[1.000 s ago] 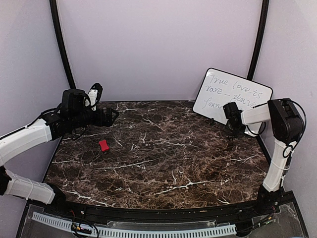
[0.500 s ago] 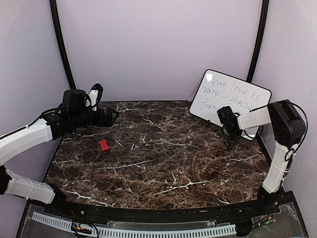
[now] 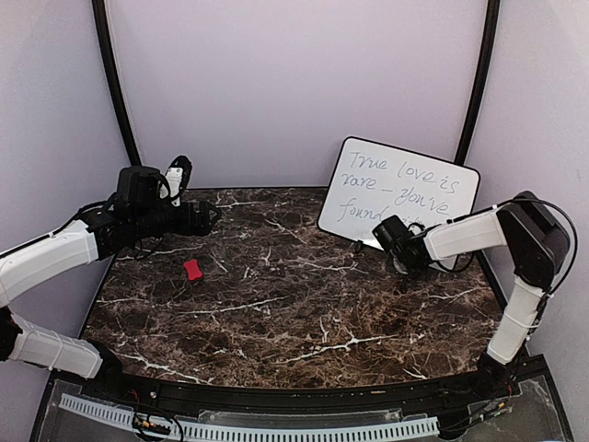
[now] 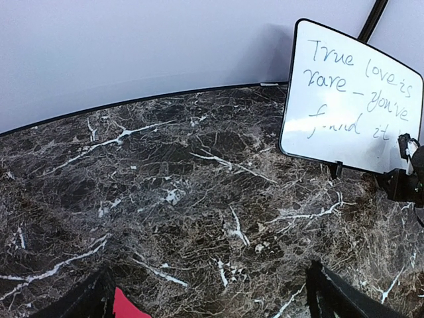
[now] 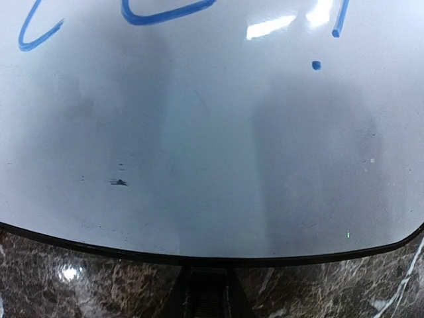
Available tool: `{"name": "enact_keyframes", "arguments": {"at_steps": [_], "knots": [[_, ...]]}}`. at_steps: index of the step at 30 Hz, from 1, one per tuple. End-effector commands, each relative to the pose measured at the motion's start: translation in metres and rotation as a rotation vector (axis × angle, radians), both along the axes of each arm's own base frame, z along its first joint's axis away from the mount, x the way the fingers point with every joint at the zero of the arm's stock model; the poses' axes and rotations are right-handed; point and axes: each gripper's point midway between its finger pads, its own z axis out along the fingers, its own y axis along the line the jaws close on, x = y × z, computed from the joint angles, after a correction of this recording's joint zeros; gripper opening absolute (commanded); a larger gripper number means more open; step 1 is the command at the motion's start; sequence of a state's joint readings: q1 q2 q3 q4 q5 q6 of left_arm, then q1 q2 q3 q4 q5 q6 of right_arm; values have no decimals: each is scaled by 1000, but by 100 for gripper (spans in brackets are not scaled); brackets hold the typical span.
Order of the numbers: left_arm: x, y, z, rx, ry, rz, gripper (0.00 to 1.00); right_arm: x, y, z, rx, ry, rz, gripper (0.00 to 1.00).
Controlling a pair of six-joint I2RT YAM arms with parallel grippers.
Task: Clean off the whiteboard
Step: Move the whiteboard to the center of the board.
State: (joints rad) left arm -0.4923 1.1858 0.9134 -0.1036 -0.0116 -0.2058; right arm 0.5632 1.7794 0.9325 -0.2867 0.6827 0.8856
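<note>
Shifted left since earlier frame: whiteboard [image 3: 398,187], now upper right of centre in top view, propped upright, handwriting intact. On its lower rim, right gripper [image 3: 396,241] clenched, holding it. At mid-left, left gripper [image 3: 210,217] spread wide, empty, held high above table. Step, judged: repositioning whiteboard; wiping not begun. Next: steady whiteboard, fetch red eraser.

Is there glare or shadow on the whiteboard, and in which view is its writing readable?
Right wrist view: the whiteboard fills the frame, bright glare patches near the top, grey shadows across its middle, only cropped blue strokes. Left wrist view: writing readable, no obvious glare. Top view: readable but small.
</note>
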Motion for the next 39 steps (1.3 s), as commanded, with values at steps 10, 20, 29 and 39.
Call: {"name": "enact_keyframes", "arguments": {"at_steps": [10,20,29,39], "knots": [[-2,-2,6,-16,-16,-9,99,-48,86,6,55,-37,98,0],[-2,-2,6,-20,-13,-8,99,-67,139,17,48,-54,207,29],[-6,-8,2,-27,1,-45,99,-88,179,57,111,-96,380,72],[-2,-34,-13,-48,87,-95,99,-94,215,205,230,-342,749,99]]}}
